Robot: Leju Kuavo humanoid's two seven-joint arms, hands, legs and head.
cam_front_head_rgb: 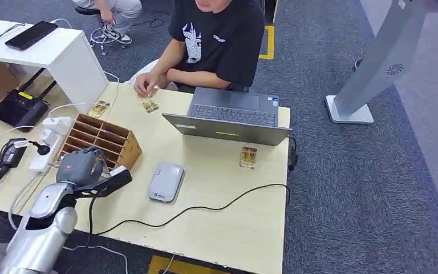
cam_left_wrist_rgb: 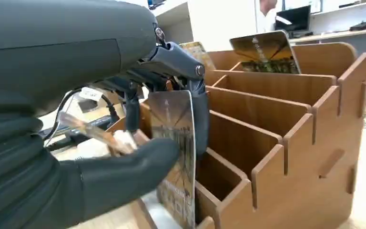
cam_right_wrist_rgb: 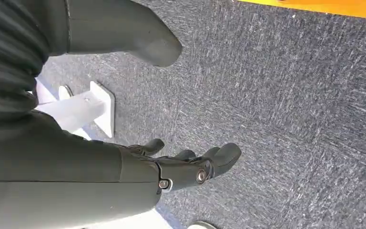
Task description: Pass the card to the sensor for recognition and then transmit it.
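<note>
Left wrist view: left hand (cam_left_wrist_rgb: 138, 143) pinches card (cam_left_wrist_rgb: 174, 157) in wooden rack (cam_left_wrist_rgb: 286, 143); next, lift clear toward grey sensor (cam_front_head_rgb: 166, 181) beside hand; right hand (cam_right_wrist_rgb: 190, 167) hangs empty, fingers loosely apart

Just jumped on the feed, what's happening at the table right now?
The robot's left hand is pinching a printed plastic card at the slotted wooden card rack, with the card's lower edge at a front slot. The flat grey sensor pad lies untouched on the pale wooden table. The right hand hangs over carpet, holding nothing. A person in a black T-shirt sits behind the open grey laptop.
</note>
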